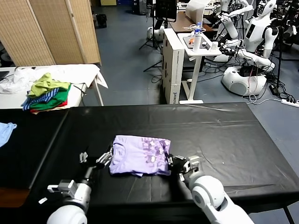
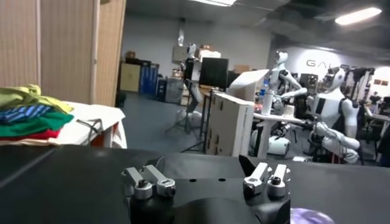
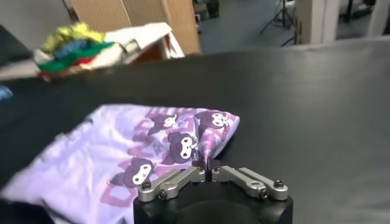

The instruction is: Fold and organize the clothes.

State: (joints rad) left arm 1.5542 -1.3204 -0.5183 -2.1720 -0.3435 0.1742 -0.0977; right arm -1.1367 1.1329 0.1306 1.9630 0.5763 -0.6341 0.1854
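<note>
The clothes are one pale lavender T-shirt (image 1: 139,156) with purple cartoon prints, lying folded on the black table (image 1: 215,130). My right gripper (image 1: 172,163) is at the shirt's right edge. In the right wrist view the shirt (image 3: 116,167) spreads out ahead, and the right gripper (image 3: 207,167) is shut on a pinched-up fold of its near corner. My left gripper (image 1: 103,158) sits just off the shirt's left edge, high over the table. In the left wrist view the left gripper (image 2: 204,167) is open with nothing between its fingers, and a sliver of the shirt (image 2: 308,216) shows beside it.
A heap of green, striped and red garments (image 1: 46,93) lies on a white table at the back left. A light blue cloth (image 1: 5,130) lies at the black table's left end. Beyond stand a white cabinet (image 1: 174,65), other robots (image 1: 254,42) and a folding screen (image 1: 51,28).
</note>
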